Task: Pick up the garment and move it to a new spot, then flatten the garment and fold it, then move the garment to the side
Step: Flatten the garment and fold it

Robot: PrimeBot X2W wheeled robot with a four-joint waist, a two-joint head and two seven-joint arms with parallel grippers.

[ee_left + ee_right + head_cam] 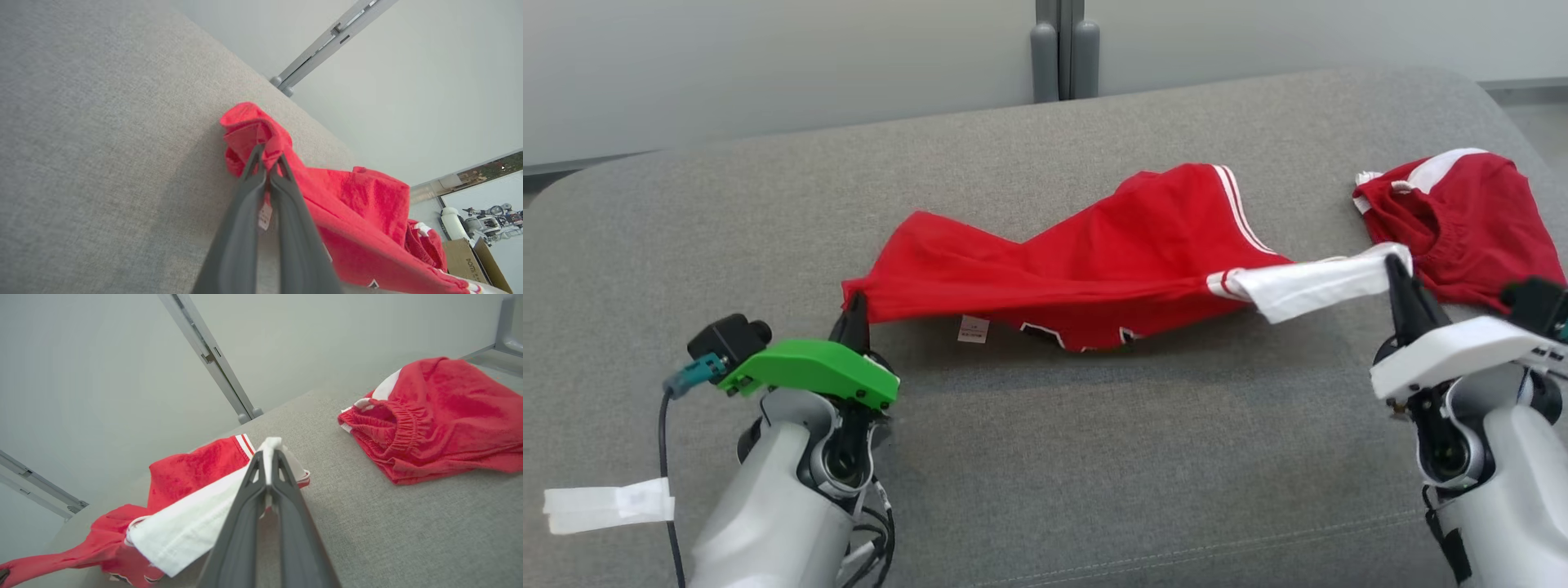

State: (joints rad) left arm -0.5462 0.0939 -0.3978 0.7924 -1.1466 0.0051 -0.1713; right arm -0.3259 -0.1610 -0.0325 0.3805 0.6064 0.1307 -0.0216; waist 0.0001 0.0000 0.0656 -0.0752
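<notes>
Red garment point(1094, 261) stretched across grey cushion point(1045, 457), red corner pinched in closed left fingers point(854, 320), white end clamped in closed right fingers point(1401, 287). Print partly hidden under hem; label point(973, 329) text unreadable.

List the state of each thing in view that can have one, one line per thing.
red garment: strung between both grippers, twisted and sagging, not flat, not folded.
left gripper: shut on the garment's red end.
right gripper: shut on the garment's white end.
red shorts: loosely folded on the grey cushion, apart from the garment, not held.
</notes>
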